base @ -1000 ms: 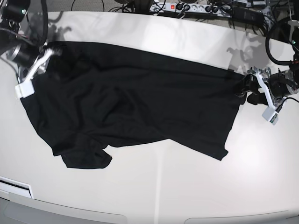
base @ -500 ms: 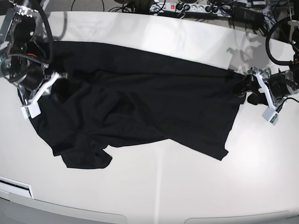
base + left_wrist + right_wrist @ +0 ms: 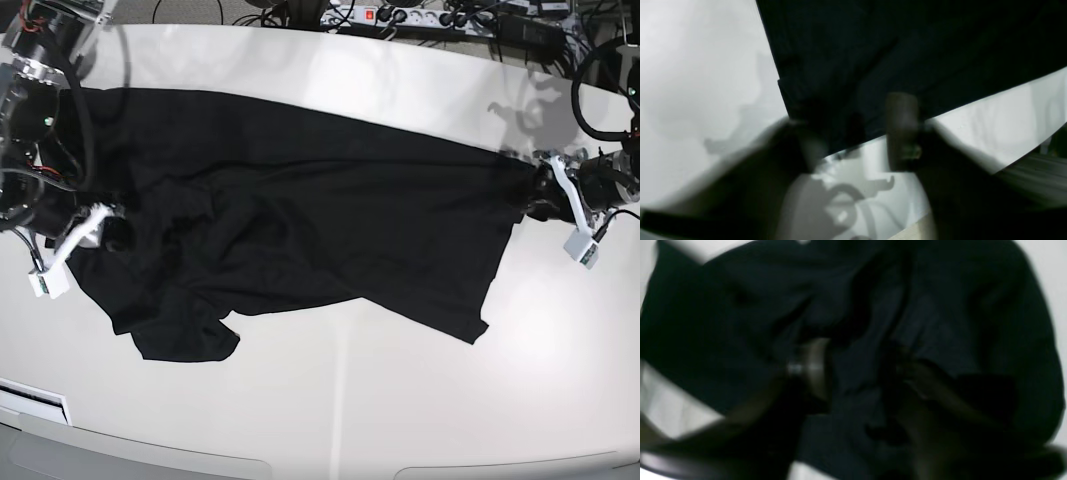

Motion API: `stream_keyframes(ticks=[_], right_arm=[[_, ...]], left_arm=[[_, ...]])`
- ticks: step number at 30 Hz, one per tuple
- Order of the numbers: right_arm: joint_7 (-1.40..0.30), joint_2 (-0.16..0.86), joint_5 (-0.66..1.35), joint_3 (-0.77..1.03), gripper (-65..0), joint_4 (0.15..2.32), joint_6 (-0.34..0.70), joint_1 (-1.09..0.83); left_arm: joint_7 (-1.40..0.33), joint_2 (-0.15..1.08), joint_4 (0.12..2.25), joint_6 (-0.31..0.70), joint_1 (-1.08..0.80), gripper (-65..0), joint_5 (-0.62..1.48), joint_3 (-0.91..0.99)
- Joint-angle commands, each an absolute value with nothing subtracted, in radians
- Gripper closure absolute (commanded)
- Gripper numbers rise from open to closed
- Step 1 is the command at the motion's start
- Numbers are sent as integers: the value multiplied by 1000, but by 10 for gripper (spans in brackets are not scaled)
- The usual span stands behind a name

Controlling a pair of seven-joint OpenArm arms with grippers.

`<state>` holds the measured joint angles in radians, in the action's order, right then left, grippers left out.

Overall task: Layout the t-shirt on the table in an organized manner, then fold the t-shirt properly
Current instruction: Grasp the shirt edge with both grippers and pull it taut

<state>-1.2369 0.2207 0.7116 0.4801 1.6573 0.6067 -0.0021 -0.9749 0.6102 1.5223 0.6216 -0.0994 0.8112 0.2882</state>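
My right hand slid down t-shirt edge; fingers apart, grip unclear through blur. Left hand closes above hem, not yet gripping; spreading continues.

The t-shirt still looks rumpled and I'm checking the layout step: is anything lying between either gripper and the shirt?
Nothing visible. The right gripper is over the t-shirt, the left gripper at its corner; only bare table surrounds it.
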Motion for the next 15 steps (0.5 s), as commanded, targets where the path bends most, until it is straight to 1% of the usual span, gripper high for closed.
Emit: stream_keyframes(ticks=[1,2,4,7,12,13,15], right_arm=[[-1250,245,757,485,-69,1682,624,-6],[-1277,257,794,484,0,1684,649,-24],[-1296,274,839,484,0,1684,698,-66],[-1283,286,829,484,0,1684,698,-127],[-1163,286,645,482,0,1684,698,-201],[-1139,286,606,479,0,1684,698,-210],[-1102,286,538,465,0,1683,672,-223]], left_arm=[[-971,635,1536,624,-88,0,828,296],[-982,634,1536,625,-88,0,828,296],[-989,634,1536,632,-88,0,828,295],[-988,632,1552,661,-88,0,828,295],[-979,628,1597,673,-85,0,807,243],[-960,628,1597,671,-83,0,771,215],[-908,629,1596,623,-83,0,663,139]])
